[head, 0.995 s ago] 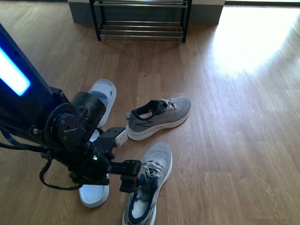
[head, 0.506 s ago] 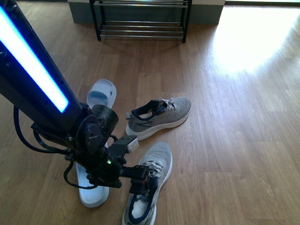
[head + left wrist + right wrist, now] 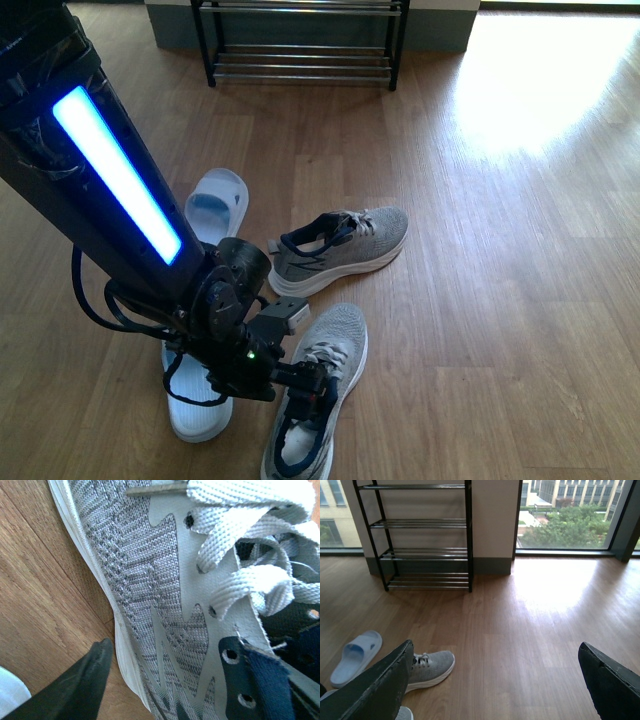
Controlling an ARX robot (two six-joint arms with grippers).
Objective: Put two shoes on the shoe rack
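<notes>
Front view: wooden floor point(image 3: 500, 300); a shoe rack point(image 3: 300, 62) with black side frames and chrome bars is stood at the far end, against the wall, well apart from all footwear. Two grey sneakers are lain on the floor, none on the rack. The far sneaker point(image 3: 345, 250) is set on its sole, toe to the right. The near sneaker point(image 3: 335, 345) is placed close to the robot, toe pointed away. The left arm point(image 3: 110, 190), lit by a blue strip, is lowered to it, and the left gripper point(image 3: 310, 385) is set at its laces and opening. One pale slipper point(image 3: 215, 205) is seen beside the far sneaker, a second slipper point(image 3: 195, 410) partly under the arm. Left wrist view: knit side, white sole and laces of the near sneaker point(image 3: 150, 580) are filled in close; one dark finger point(image 3: 85, 685) is shown just outside the sole, the other hidden, so the jaw state cannot be told. Right wrist view: the right gripper point(image 3: 495, 647) is held above the floor with jaws spread wide, nothing between them; rack, far sneaker and one slipper are shown beyond.
</notes>
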